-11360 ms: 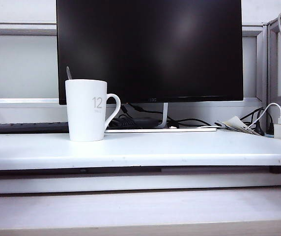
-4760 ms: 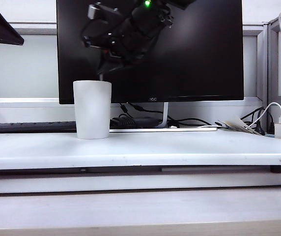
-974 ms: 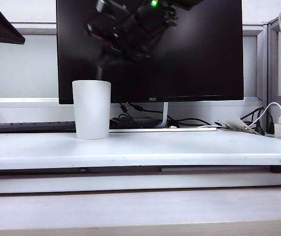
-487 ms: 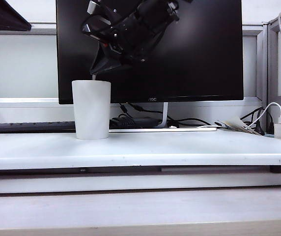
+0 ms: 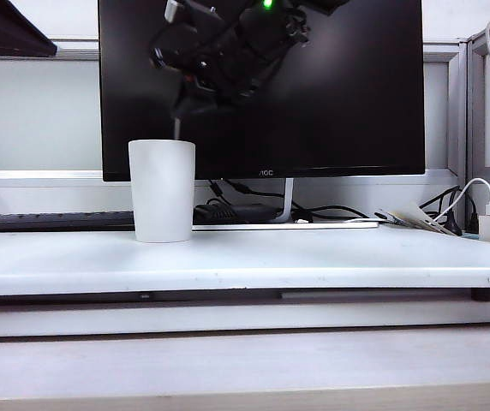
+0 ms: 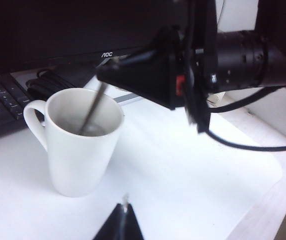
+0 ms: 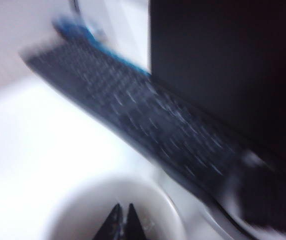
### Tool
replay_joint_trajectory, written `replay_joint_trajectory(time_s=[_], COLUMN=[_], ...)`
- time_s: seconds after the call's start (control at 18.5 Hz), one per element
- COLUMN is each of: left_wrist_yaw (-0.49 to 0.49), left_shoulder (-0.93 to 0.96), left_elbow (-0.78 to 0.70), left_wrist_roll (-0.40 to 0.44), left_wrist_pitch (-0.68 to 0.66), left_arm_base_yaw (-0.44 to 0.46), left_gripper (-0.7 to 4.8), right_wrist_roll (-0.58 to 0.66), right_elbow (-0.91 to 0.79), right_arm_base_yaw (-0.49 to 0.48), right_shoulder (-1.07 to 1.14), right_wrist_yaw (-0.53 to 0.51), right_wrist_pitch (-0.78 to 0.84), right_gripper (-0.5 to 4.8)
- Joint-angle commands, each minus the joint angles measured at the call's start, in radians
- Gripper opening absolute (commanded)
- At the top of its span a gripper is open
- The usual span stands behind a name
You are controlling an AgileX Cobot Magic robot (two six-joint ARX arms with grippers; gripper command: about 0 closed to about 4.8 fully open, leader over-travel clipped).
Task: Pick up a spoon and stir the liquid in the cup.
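Spoon (image 6: 94,107) is standing tilted inside the cup (image 6: 78,145), bowl end down in the liquid, thin handle poking up past the rim. Right gripper (image 6: 105,77) is clamped tight on that handle, hovering just above the cup's mouth. Cup sits on the white table (image 5: 313,261), toward the left in the exterior view, in front of the black monitor (image 5: 339,86) with a keyboard (image 7: 133,115) just behind. Left gripper (image 6: 120,225) hangs nearby, only its dark tip showing, so can't tell how its jaws stand.
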Motion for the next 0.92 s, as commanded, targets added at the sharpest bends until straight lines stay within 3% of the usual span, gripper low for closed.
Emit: replay_joint_trajectory(time_s=[0.05,0.27,0.43,0.6,0.92], left_wrist_yaw=[0.006,0.006,0.006,0.006,0.006], left_shoulder=[-0.002,-0.003,-0.003,-0.003,-0.003], left_elbow=[0.003,0.003,0.003,0.003,0.003], left_wrist_roll=[0.008,0.008,0.008,0.008,0.008], left_wrist_pitch=[0.004,0.005,0.006,0.004,0.004], left_arm_base_yaw=[0.0,0.0,0.0,0.0,0.0], left_gripper=[-0.05,-0.05,-0.05,-0.05,-0.05], right_wrist_roll=[0.091,0.063,-0.023,-0.024,0.034], right_elbow=[0.004,0.004,0.004,0.004,0.004], right_arm_base_yaw=[0.011,0.015,0.002,-0.034,-0.018], right_shoulder=[0.011,-0.008,-0.03,-0.039,-0.036], right_wrist_yaw=[-0.118,-0.176,-0.12,-0.097,-0.083], right_wrist_pitch=[0.082,-0.077,-0.169,-0.114,0.017], right_gripper=[-0.03,-0.02,-0.02,-0.02,-0.02])
